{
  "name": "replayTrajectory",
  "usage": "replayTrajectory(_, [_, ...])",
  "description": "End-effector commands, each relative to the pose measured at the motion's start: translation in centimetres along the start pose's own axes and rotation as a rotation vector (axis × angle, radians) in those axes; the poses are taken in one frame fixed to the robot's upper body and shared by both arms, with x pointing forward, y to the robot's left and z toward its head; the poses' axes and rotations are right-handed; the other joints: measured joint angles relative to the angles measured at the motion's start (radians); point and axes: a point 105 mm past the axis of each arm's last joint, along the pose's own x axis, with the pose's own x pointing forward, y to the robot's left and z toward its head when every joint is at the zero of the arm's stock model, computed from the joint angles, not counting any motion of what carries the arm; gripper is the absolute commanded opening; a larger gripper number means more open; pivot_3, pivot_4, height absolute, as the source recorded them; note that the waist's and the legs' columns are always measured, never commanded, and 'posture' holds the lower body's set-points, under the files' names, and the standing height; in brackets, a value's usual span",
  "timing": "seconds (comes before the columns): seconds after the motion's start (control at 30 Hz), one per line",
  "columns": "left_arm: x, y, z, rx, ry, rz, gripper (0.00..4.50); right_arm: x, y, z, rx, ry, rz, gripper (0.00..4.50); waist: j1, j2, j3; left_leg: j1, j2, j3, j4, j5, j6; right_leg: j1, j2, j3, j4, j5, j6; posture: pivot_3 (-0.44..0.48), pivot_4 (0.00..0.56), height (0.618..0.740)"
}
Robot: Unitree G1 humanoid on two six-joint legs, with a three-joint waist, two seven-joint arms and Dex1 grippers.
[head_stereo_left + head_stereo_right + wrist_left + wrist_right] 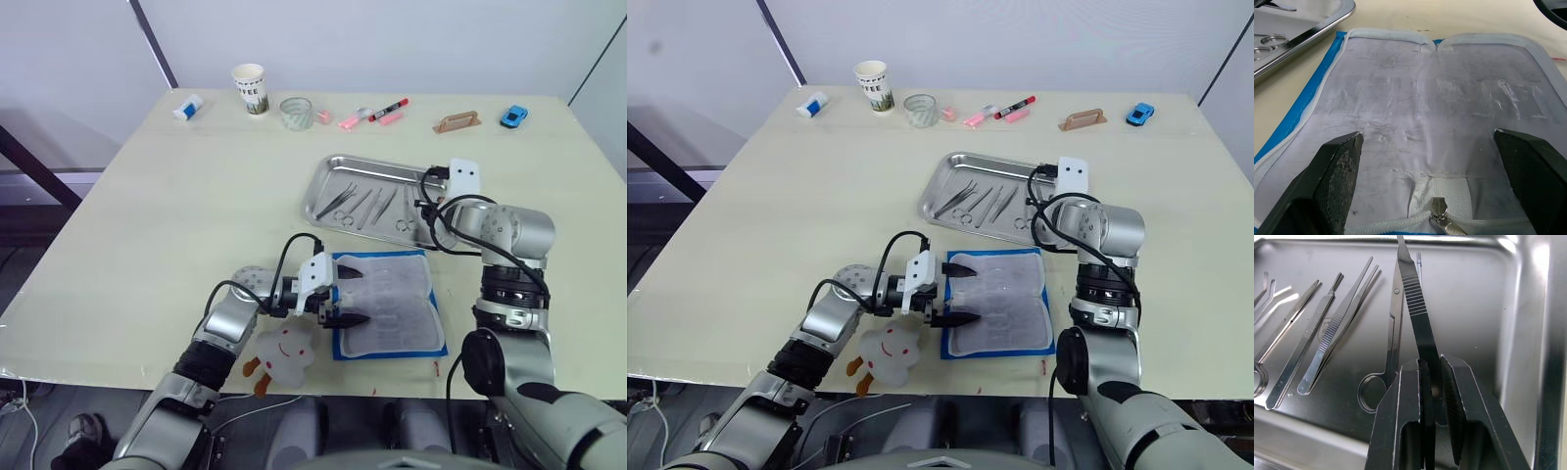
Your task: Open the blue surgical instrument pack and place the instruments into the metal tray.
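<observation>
The blue pack (387,305) lies unzipped and spread flat on the worktop (176,196), white lining up, just in front of the metal tray (333,172). Its slots look empty, so the emptying is judged nearly finished.

The left gripper (1430,161) hangs low over the near-left part of the lining with its fingers (1334,161) wide apart and nothing between them, the zip pull (1440,211) lying between the two tips; probably it is there to pin the pack flat or to check for anything left.

The right gripper (1431,382) is clamped on a slim flat handle (1413,289) with a ribbed grip, held tilted over the tray's right end so the piece can be lowered beside the others. Tweezers (1334,328), scissors (1386,342) and other slim tools (1293,328) already lie side by side on the tray floor.

Bare steel remains between the scissors and the tray's right rim, which is likely room enough to set the piece down. A soft toy (282,351) sits at the worktop's front edge, close to the left arm. The cup (250,88), markers (377,113) and toy car (512,116) sit far back, well apart.
</observation>
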Motion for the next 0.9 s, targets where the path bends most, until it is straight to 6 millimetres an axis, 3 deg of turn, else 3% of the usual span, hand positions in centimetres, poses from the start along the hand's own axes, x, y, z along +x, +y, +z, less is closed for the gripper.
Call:
replayTrajectory(0.03, [0.16,-1.00,-2.96,-0.091,0.094,-0.017,4.50,-0.27,0.02,0.83,-0.017,-0.040,0.000,0.07,0.000,0.000,0.000,0.000,0.000,0.000,0.000,0.000,0.000,0.000,0.000,0.000,0.000,0.000,0.000,0.000,0.150,0.740])
replayTrajectory(0.9, [0.10,-1.06,-2.96,-0.095,0.095,-0.013,4.50,0.38,-0.23,-0.10,-0.017,-0.050,0.001,0.07,0.000,0.000,0.000,0.000,0.000,0.000,-0.001,0.000,0.000,0.000,0.000,0.000,-0.001,0.000,0.000,0.000,0.150,0.740])
